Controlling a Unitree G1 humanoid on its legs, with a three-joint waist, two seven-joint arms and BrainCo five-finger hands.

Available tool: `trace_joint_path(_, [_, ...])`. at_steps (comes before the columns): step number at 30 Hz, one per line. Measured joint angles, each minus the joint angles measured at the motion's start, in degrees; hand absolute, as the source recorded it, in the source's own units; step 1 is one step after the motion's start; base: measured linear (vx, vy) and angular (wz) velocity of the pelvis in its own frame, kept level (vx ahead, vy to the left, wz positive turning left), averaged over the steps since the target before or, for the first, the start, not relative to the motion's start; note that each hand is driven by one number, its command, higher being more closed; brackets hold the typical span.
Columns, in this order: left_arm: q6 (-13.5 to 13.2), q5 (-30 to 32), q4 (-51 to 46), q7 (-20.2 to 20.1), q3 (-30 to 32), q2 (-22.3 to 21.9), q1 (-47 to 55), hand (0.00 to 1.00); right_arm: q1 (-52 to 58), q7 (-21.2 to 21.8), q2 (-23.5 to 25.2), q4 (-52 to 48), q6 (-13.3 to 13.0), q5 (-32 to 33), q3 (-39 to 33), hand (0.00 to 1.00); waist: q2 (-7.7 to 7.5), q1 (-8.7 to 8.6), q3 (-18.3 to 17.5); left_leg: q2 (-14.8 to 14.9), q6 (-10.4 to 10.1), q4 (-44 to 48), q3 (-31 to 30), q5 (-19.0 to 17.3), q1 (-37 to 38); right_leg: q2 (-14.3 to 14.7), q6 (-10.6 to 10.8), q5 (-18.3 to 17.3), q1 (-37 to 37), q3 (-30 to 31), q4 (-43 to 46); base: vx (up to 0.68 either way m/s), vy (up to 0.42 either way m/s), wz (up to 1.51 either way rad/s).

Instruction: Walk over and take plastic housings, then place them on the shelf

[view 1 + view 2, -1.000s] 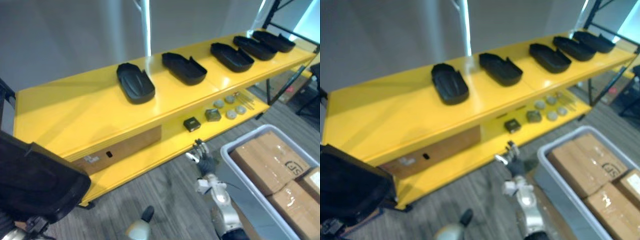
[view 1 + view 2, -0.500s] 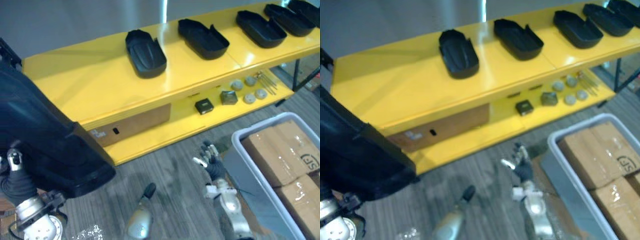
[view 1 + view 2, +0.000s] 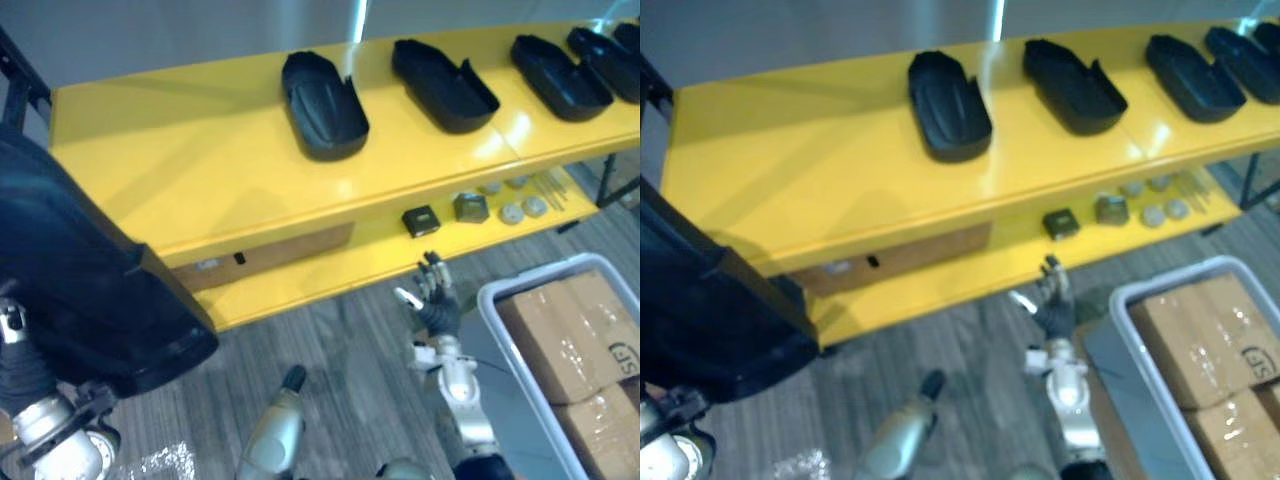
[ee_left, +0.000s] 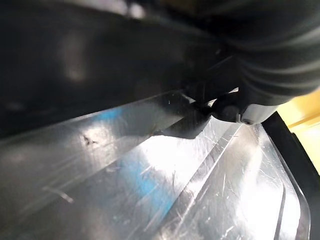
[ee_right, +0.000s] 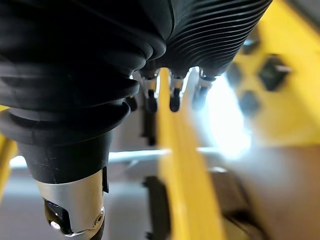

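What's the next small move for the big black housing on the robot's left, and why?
Probably lift the carried housing forward over the bare left end of the yellow shelf top. A row of other housings already sits further right, so that end looks free. The right hand hangs open near the lower shelf, holding nothing.

The yellow shelf (image 3: 200,170) carries a row of black plastic housings (image 3: 323,105), small parts (image 3: 470,207) lower down.
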Motion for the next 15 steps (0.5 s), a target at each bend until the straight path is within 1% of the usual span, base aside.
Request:
trace_joint_path(1, [0.59,0.00,0.06,0.30,-0.14,0.24,-0.96,1.00,-0.11,-1.20,-0.25,-0.80,-0.39,-0.42,-0.87,0.00,0.04,-0.12,-0.06,0.06,-0.26,-0.41,-0.19,-0.18,0.30,0.75,-0.12,-0.33,-0.62,1.07,-3.49,0.18,0.022,0.27])
trace_joint_path(2, [1.33,-0.08,0.31,0.69,-0.48,0.60,-2.38,1.00,-0.21,-2.91,-0.78,-2.10,-0.81,-1.46,-2.37,0.00,0.07,-0.29,-0.14,-0.17,-0.43,-0.34,-0.60,-0.66,0.35,1.63,0.02,-0.31,-2.02,3.58,-8.45,0.14,-0.045,0.37])
trace_joint_path(3, [2.06,-0.21,0.50,1.07,-1.34,0.68,-3.90,1.00,-0.25,-6.14,-1.50,-3.45,-1.22,-3.70,-4.20,0.00,0.08,-0.97,-0.22,-0.62,-0.64,-0.20,-1.98,-1.25,0.33,2.62,0.36,0.18,-3.36,7.33,-13.10,0.18,-0.103,0.70])
trace_joint_path(4, [2.85,-0.28,0.94,1.40,-3.34,0.56,-5.20,1.00,0.31,-10.02,-1.85,-5.07,-1.32,-6.43,-6.25,0.00,0.23,-1.63,-0.56,-0.80,-1.07,-0.28,-3.85,-1.70,0.53,3.71,1.23,0.84,-4.32,11.25,-16.22,0.12,-0.088,0.69])
trace_joint_path(5, [3.02,-0.27,1.16,1.40,-4.12,0.41,-5.45,1.00,0.55,-11.13,-1.87,-5.68,-1.37,-6.95,-6.83,0.00,0.30,-1.70,-0.71,-0.84,-1.24,-0.33,-4.37,-1.93,0.64,3.99,1.47,1.06,-4.51,12.44,-17.00,0.17,-0.193,0.85])
trace_joint_path(6, [3.25,-0.25,1.71,1.35,-6.23,-0.40,-5.53,1.00,1.40,-14.70,-1.83,-7.93,-1.38,-8.68,-7.99,0.00,0.23,-2.60,-1.24,-1.06,-1.86,-0.39,-6.08,-2.87,1.34,4.61,2.85,2.09,-4.21,15.34,-18.86,0.20,-0.255,0.74])
trace_joint_path(7, [3.43,0.08,1.71,1.07,-7.37,-1.53,-4.44,1.00,2.52,-16.64,-1.81,-10.42,-1.49,-8.79,-8.62,0.00,-0.60,-2.86,-2.90,-1.17,-2.32,-0.83,-6.00,-3.64,1.39,4.40,3.14,2.63,-3.69,15.16,-20.75,0.25,-0.323,0.77])
trace_joint_path(8, [3.44,0.14,1.68,1.02,-7.68,-1.90,-3.95,1.00,2.88,-17.43,-1.71,-11.60,-1.58,-8.79,-8.96,0.00,-1.37,-2.85,-3.48,-1.06,-2.37,-1.03,-4.73,-4.35,1.39,4.08,3.17,2.98,-2.48,14.33,-22.35,0.19,-0.369,0.73])
trace_joint_path(9, [3.58,0.28,1.60,0.99,-7.88,-2.68,-3.12,1.00,2.91,-18.66,-1.79,-13.35,-1.84,-8.84,-9.32,0.00,-2.17,-3.20,-4.26,1.07,-3.21,-0.53,1.55,-5.02,1.56,3.25,7.74,6.96,0.57,11.94,-24.95,0.13,-0.337,0.61])
trace_joint_path(10, [3.68,0.42,1.60,0.88,-8.22,-4.32,-2.55,1.00,2.69,-19.35,-2.14,-13.42,-1.93,-8.96,-9.49,0.00,-0.76,-3.63,-4.58,3.29,-3.57,0.00,3.96,-5.15,2.01,4.36,6.75,6.46,1.68,10.19,-24.47,0.18,-0.418,0.67])
trace_joint_path(11, [3.77,0.65,1.38,0.97,-8.81,-6.98,-0.44,1.00,2.95,-21.48,-2.52,-13.42,-1.74,-9.46,-9.79,0.00,1.25,-3.93,-6.61,6.15,-5.75,-0.45,7.15,-3.97,2.28,5.84,5.67,5.78,2.72,8.46,-23.95,0.23,-0.348,0.57])
trace_joint_path(12, [3.95,0.66,1.37,0.97,-9.96,-8.50,0.82,1.00,4.19,-22.67,-2.45,-13.40,-1.34,-10.27,-10.65,0.00,2.59,-4.01,-8.35,7.57,-6.63,-1.86,9.66,-2.79,2.25,6.65,5.21,5.52,2.94,6.86,-23.79,0.24,-0.303,0.53])
trace_joint_path(13, [3.94,0.66,1.33,0.96,-10.28,-8.80,1.25,1.00,5.17,-22.76,-2.27,-13.28,-1.13,-10.27,-11.41,0.00,3.45,-4.15,-9.18,8.12,-6.54,-2.86,10.94,-2.26,2.44,6.85,4.85,5.30,3.04,5.87,-23.79,0.23,-0.229,0.65])
trace_joint_path(14, [4.02,0.83,1.33,0.98,-10.24,-8.86,1.52,1.00,7.24,-21.92,-1.81,-12.96,-0.49,-10.02,-12.73,0.00,4.86,-4.47,-10.02,8.66,-6.58,-4.91,13.14,-0.91,3.21,6.88,4.30,4.93,3.87,4.12,-23.77,0.23,-0.177,0.60])
trace_joint_path(15, [4.02,1.21,1.09,1.00,-10.02,-8.82,1.57,1.00,10.14,-19.53,-1.46,-12.29,0.21,-8.94,-13.62,0.00,5.50,-4.53,-10.38,8.68,-6.31,-7.09,14.66,0.70,4.44,6.67,4.20,4.86,4.82,2.76,-23.79,0.19,-0.136,0.59])
